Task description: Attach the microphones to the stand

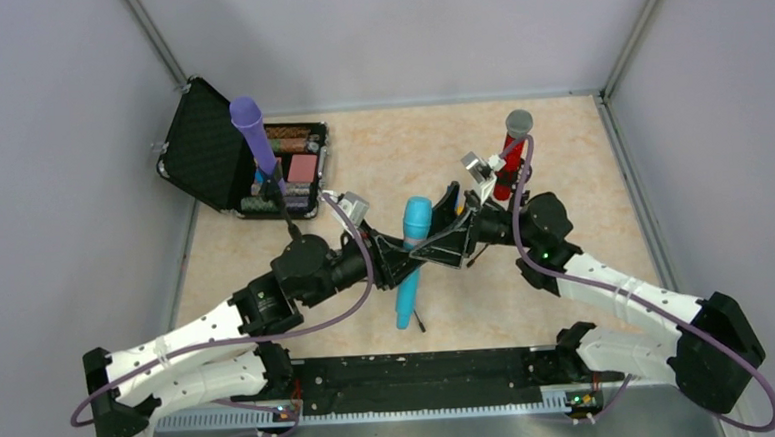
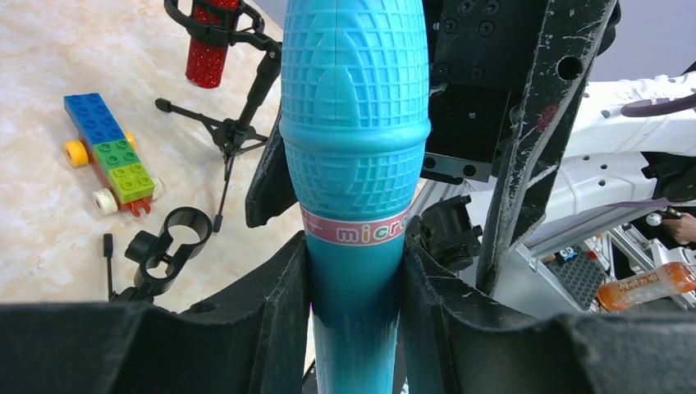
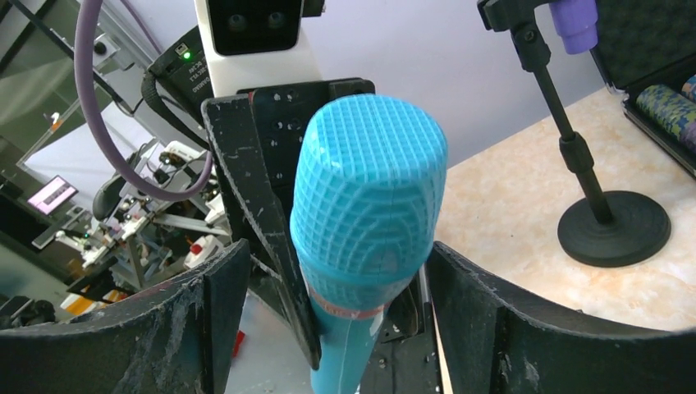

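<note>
Cyan microphone [image 2: 354, 164] bears a pink band [image 2: 353, 231] reading "micro".

table [image 1: 560, 149]: marbled beige top
far-left corner: open black case [image 1: 210, 148]
also sitting there: round-base stand [image 3: 613, 227], tripod stand [image 2: 232, 131], lil block car [image 2: 111, 156]

A robotics lab test cell (a small, boxed-in one): plain grey partition walls [image 1: 52, 196] on aluminium corner posts [image 1: 154, 35] enclose a marble-patterned tabletop [image 1: 400, 148], with a black mounting rail [image 1: 422, 372] bolted along its near edge. Beyond the cell, the right wrist view shows cluttered workbenches [image 3: 156, 238] and a lit monitor [image 3: 51, 195].
</note>
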`<action>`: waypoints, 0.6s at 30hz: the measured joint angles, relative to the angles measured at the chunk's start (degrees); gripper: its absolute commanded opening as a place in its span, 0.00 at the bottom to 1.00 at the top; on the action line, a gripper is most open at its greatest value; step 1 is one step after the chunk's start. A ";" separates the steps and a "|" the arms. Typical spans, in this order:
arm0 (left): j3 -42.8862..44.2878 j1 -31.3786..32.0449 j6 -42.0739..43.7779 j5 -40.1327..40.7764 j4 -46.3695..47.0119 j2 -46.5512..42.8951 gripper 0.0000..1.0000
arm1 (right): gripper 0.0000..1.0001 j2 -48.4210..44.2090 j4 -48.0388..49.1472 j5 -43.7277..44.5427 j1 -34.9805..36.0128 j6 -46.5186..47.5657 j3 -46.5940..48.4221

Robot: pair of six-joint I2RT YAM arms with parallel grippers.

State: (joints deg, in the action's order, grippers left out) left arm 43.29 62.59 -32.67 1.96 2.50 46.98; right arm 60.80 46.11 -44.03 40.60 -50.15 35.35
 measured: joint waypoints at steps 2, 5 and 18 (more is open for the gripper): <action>0.00 -0.04 -0.17 -0.44 0.26 0.44 0.00 | 0.72 0.22 0.59 0.70 0.55 -0.02 0.02; 0.00 -0.04 -0.33 -1.18 0.52 0.83 0.00 | 0.69 0.55 2.19 1.60 0.90 -0.26 0.04; 0.00 -0.26 -1.38 -3.65 2.86 1.16 0.00 | 0.11 3.23 9.92 4.37 0.92 -3.96 -0.07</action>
State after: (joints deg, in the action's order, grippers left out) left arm 43.29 62.33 -34.04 -1.69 5.37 48.14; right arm 64.03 56.03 -39.66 41.52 -54.11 35.29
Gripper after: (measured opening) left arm 0.437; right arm 0.479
